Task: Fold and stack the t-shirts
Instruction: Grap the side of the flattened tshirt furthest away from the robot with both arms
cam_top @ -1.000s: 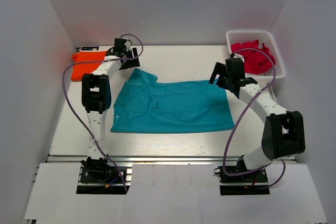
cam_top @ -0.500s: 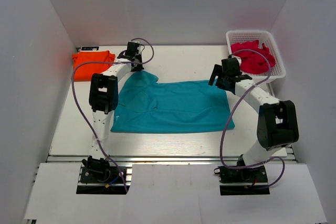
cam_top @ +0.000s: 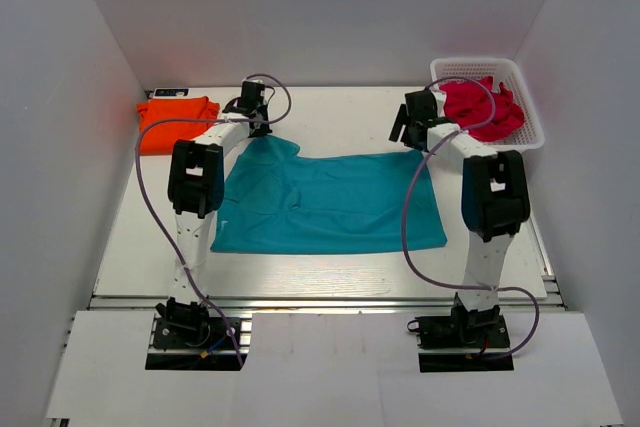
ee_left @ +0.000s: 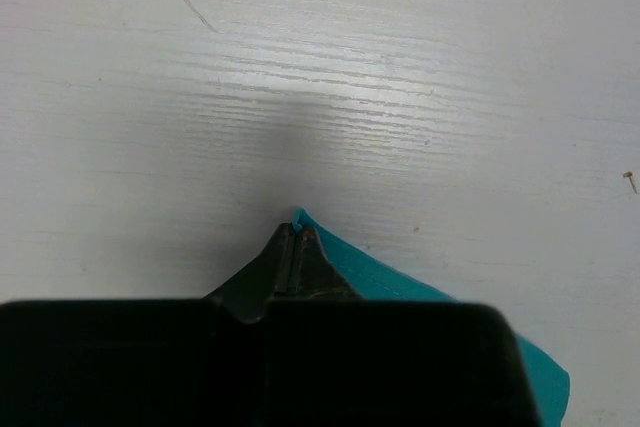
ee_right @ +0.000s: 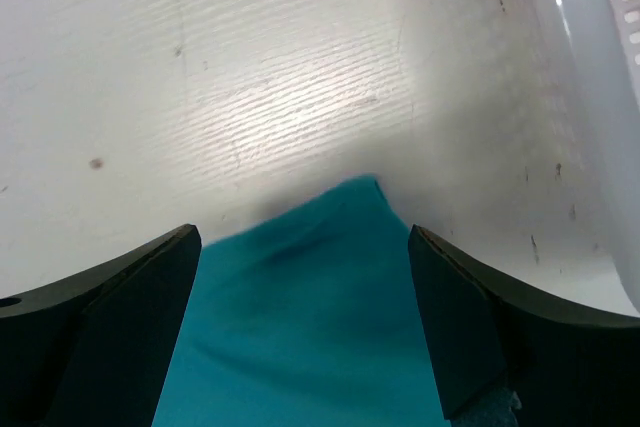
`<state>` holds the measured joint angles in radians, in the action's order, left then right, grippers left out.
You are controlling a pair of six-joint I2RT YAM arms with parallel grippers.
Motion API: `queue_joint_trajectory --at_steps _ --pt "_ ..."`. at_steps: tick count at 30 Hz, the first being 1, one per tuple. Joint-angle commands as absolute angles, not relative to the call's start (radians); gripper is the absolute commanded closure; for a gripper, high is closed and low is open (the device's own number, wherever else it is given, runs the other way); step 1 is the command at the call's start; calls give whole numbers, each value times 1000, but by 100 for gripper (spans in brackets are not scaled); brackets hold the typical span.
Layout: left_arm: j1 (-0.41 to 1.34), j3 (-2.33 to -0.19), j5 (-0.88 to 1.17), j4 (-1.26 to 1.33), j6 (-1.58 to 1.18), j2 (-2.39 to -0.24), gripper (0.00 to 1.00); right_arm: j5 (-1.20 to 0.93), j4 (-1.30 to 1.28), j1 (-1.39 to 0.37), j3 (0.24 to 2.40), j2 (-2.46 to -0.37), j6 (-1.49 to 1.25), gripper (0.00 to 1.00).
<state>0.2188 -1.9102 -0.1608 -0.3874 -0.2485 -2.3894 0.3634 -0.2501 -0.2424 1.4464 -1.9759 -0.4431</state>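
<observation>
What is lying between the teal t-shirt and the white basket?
Only bare table shows between the teal t-shirt and the basket in the right wrist view.

The teal t-shirt (cam_top: 330, 202) is soft matt cloth; the counter (cam_top: 340, 112) beneath it seems white grained wood (faintly glossy).

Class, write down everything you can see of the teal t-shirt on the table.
The teal t-shirt is plain soft cloth, spread nearly flat on the white table, with light creases near its middle. One sleeve sticks out at the far left. The left gripper is shut on that far left corner. The right gripper hangs open with its jaws either side of the far right corner, not gripping it.
</observation>
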Motion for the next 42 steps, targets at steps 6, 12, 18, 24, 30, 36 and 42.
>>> queue_joint_trajectory --at_steps 6,12,18,24,30,36,42 --pt "215 -1873 -184 -390 -252 -2267 100 517 -298 -241 1585 -2126 -499 16" --pt "215 -1838 -143 -342 -233 -2247 100 522 -287 -238 1600 -2180 -470 24" --pt "215 -1810 -114 -322 -213 -2226 100 514 -267 -244 1594 -2172 -437 62" --pt "215 -1703 -123 -236 -204 -2114 100 508 -226 -247 1572 -2138 -390 100" --pt "215 -1482 -69 -117 -192 -1952 100 470 -125 -255 1456 -2033 -337 100" --pt "224 -1277 -25 -46 -221 -1797 100 443 -86 -262 1321 -1895 -324 100" --pt "233 -1065 -15 -37 -334 -1617 100 443 -94 -268 1210 -1789 -347 100"
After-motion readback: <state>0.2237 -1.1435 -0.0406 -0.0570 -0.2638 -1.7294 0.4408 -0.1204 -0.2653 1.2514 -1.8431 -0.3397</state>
